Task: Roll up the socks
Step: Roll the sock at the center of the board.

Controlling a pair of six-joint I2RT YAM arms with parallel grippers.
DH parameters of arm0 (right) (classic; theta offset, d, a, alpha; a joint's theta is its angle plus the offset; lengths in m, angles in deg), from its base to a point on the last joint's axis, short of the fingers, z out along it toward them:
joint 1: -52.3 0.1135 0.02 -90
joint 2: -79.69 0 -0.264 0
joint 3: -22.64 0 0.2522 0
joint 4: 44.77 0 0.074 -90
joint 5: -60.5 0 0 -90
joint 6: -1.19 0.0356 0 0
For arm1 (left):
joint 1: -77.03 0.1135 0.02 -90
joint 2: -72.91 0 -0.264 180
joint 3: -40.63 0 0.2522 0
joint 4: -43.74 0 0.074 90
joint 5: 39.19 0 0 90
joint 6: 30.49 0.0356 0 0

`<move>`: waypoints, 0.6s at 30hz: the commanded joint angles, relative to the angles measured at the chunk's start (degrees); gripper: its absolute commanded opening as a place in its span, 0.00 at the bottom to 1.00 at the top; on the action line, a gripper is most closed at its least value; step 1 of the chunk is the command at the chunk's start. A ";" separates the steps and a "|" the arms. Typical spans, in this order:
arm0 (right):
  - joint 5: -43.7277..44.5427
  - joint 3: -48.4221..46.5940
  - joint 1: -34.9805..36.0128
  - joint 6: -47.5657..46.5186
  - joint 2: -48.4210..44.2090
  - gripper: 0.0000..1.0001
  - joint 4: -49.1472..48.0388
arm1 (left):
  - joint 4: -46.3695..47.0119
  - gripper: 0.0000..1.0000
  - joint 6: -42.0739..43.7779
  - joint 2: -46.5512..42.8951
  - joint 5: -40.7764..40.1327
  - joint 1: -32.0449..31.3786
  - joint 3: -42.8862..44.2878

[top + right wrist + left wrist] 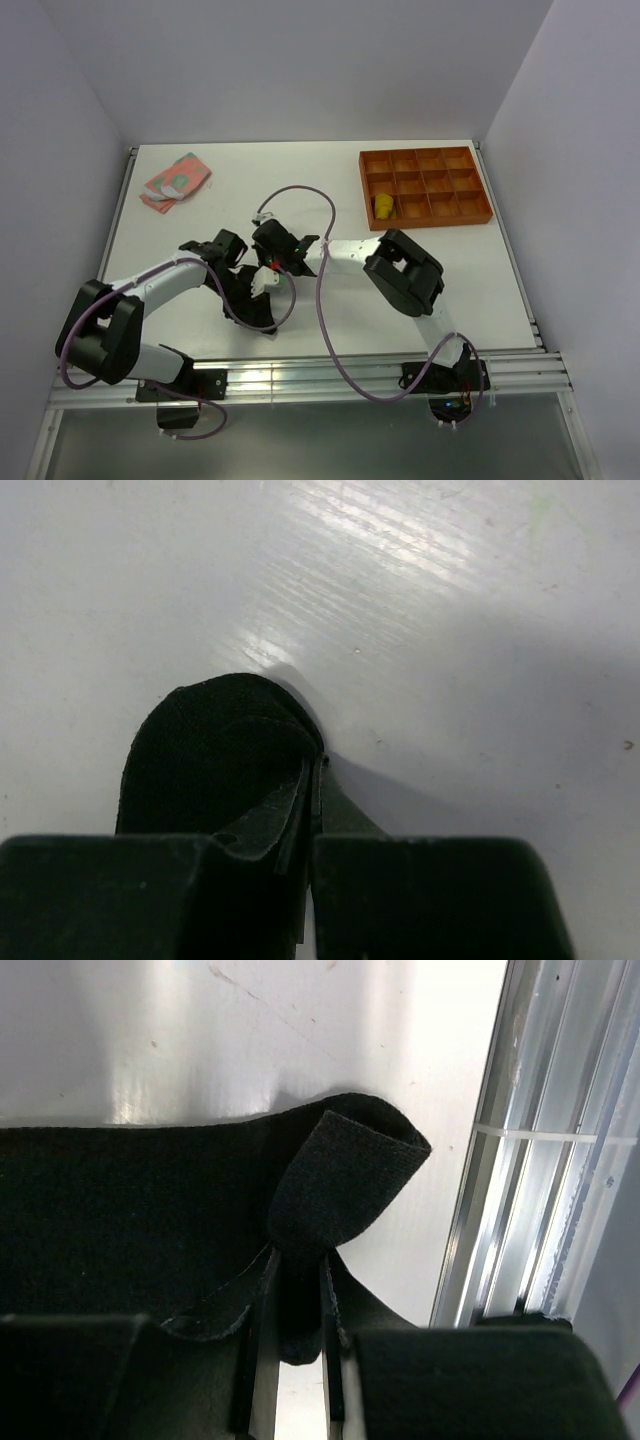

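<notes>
Black sock (130, 1230) sits mid-frame in top view, btwn both arms. Left gripper (298, 1272) pinches a raised fold of it, jaws narrow; right gripper (312, 780) is clamped tight on its rounded end. We judge the roll is just starting: next, turn both ends together w/o slipping. Wrists hide most of the sock from above. Yellow sock (383, 206) in orange tray (430, 224), pink sock (176, 180) upper left.

bright, even overhead light; white table (300, 170) throws streaky glare in both wrist views, and the near rail (300, 372) shines. black sock (350, 1175) goes near-featureless dark, with a soft shadow beside it; bottom edges of wrist views are out of focus.
</notes>
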 commanded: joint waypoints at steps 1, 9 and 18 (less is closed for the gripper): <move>11.24 4.46 0.44 -0.98 2.96 0.01 14.26 | 0.42 0.00 -4.14 1.68 2.66 0.51 3.40; 12.48 10.08 -1.75 1.40 -0.73 0.01 13.21 | 0.43 0.00 -6.25 5.98 2.66 0.51 5.33; 10.46 10.18 -2.46 1.05 -0.74 0.02 11.89 | -3.96 0.00 -5.38 11.96 5.56 2.35 8.67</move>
